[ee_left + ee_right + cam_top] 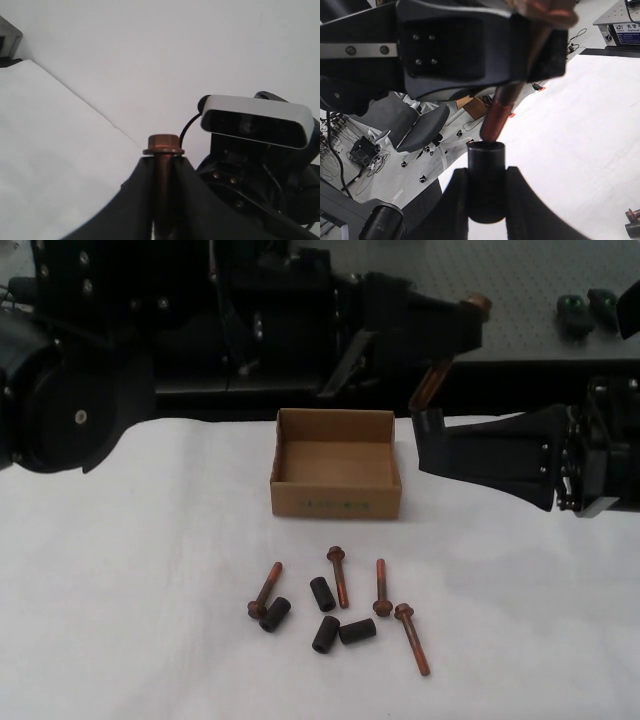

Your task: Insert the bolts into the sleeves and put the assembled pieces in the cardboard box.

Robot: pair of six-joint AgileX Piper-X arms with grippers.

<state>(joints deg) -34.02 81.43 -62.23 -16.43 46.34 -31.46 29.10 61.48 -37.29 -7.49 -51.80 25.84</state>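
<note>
**Bolt tip at sleeve mouth, both grippers loaded**

L gripper (163,159) is clamped tight on a copper-coloured bolt (163,144), fingers pinching the shank just under the flanged head. R gripper (486,175) is closed round a black sleeve (486,152), w/ the open end facing the bolt. In R wrist view the bolt's tip sits right at the sleeve mouth; can't tell if it's inside. Both pieces are held in the air, beyond the right rear corner of the cardboard box (335,500) in high view. Box stands open-topped on white cloth (120,590). In front of it, nearer the camera, lies a cluster: 4 loose bolts (265,589) (339,578) (381,587) (412,640) & 4 loose sleeves (275,614) (322,594) (325,633) (357,631), sleeves mostly betw. the bolts, leftmost sleeve touching leftmost bolt's head.
</note>
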